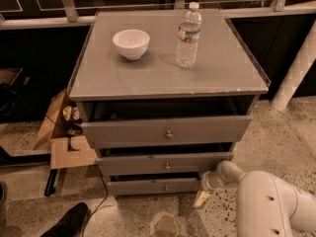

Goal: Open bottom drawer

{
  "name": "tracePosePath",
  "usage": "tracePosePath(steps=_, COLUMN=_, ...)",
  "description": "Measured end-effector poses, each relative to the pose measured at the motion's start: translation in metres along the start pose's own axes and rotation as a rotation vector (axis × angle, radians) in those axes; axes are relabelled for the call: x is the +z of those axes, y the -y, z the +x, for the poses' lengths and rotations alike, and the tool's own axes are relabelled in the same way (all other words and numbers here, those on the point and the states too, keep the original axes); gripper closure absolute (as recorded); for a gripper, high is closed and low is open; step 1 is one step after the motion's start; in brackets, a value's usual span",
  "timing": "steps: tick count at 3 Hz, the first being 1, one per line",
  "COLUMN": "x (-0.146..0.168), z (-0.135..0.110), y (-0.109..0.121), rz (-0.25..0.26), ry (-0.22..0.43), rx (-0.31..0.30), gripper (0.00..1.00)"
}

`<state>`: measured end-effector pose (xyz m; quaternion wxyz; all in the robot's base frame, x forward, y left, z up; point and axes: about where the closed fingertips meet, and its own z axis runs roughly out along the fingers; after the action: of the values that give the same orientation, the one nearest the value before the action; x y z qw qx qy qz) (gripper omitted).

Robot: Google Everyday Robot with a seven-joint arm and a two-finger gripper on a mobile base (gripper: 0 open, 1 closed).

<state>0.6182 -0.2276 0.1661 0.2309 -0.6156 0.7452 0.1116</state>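
Note:
The bottom drawer (155,186) is the slimmest grey front, lowest of the three on the grey cabinet, with a small round metal knob (166,187) at its centre. It stands slightly pulled out, with a dark gap above it. My white arm (269,201) comes in from the lower right. My gripper (203,190) is at the right end of the bottom drawer front, near the floor, with a pale fingertip (200,199) pointing down beside the drawer's corner.
The middle drawer (163,163) and top drawer (168,131) are also partly out. A white bowl (131,43) and a water bottle (188,35) stand on the cabinet top. An open cardboard box (61,132) sits left, a shoe (66,222) at lower left, a white post (296,68) right.

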Motion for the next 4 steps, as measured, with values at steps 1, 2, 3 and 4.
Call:
tracePosePath(steps=1, x=0.0, z=0.0, y=0.0, rz=-0.001, ry=-0.001, rx=0.0, gripper=0.0)
tracePosePath(steps=2, x=-0.006, z=0.001, y=-0.006, rz=-0.044, ry=-0.023, rx=0.031, gripper=0.0)
tracePosePath(steps=3, x=-0.011, z=0.009, y=-0.012, rz=-0.103, ry=-0.049, rx=0.091, gripper=0.0)
tracePosePath(steps=4, x=-0.014, z=0.017, y=-0.019, rz=-0.153, ry=-0.063, rx=0.143, gripper=0.0)
